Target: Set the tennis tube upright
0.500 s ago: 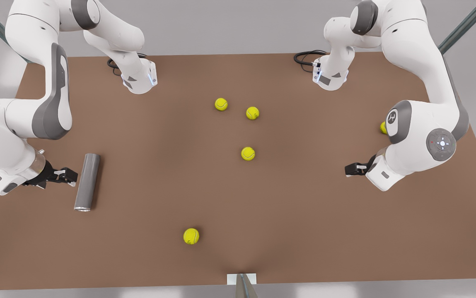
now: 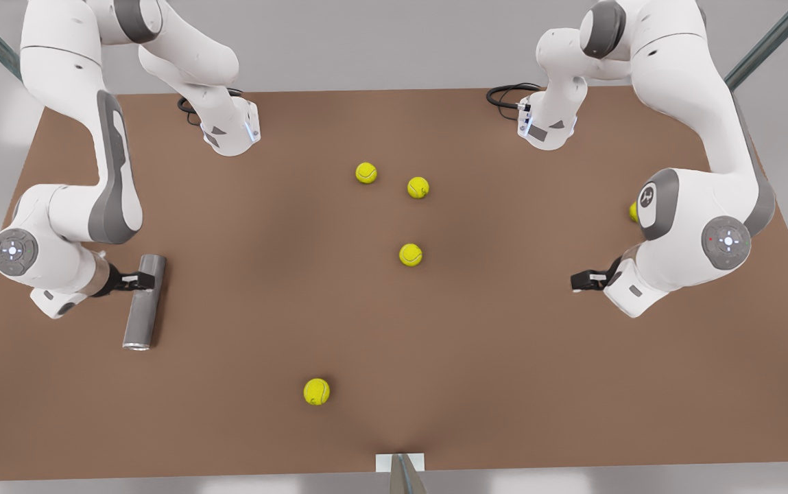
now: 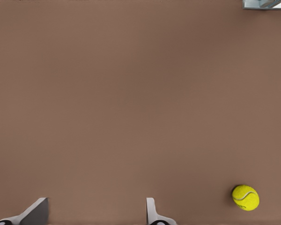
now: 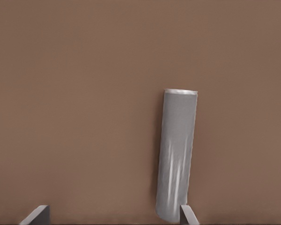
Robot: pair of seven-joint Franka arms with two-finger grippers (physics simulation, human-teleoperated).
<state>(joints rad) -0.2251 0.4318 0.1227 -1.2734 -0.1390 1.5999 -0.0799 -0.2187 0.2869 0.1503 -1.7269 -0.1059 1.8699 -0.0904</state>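
Right gripper [image 2: 149, 279], jaws open, has moved in over the lying tube [image 2: 144, 302], ready to grasp; left gripper [image 2: 577, 280] waits open.

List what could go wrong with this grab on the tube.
The right gripper, open, is at the tennis tube, which lies flat on the table. One fingertip overlaps the tube's edge, so closing may shove or roll it. The gripper is near the end away from the metallic rim, so the tube could pivot when lifted. The left gripper waits, open.

one tennis tube [image 2: 145, 302], five tennis balls [image 2: 411, 254]
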